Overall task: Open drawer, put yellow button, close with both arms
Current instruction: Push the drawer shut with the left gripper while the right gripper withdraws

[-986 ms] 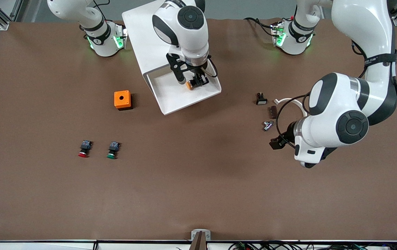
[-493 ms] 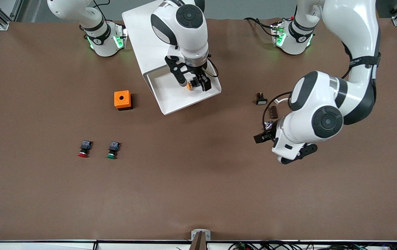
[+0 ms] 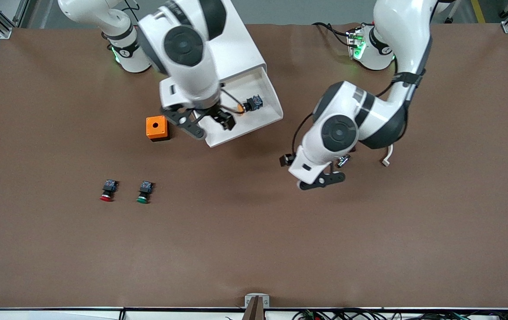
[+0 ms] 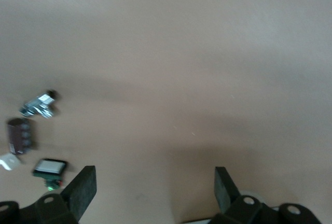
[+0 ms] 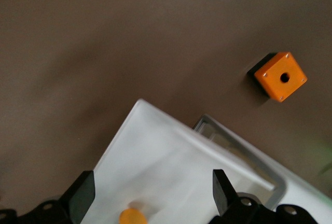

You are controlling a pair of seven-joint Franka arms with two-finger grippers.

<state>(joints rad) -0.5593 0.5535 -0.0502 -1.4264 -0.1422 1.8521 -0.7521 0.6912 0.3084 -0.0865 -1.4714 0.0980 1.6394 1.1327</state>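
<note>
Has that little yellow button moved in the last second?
No. The yellow button now lies loose in the drawer, nearer the left arm's end, released by the open right gripper.

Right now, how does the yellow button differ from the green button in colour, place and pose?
The yellow button has a yellow-orange cap; the green button has a green one. The yellow button lies in the open drawer; the green button lies on the bare table, nearer to the front camera, beside a red button. Their caps point different ways. Both lie on their sides, untouched, with dark bodies.
</note>
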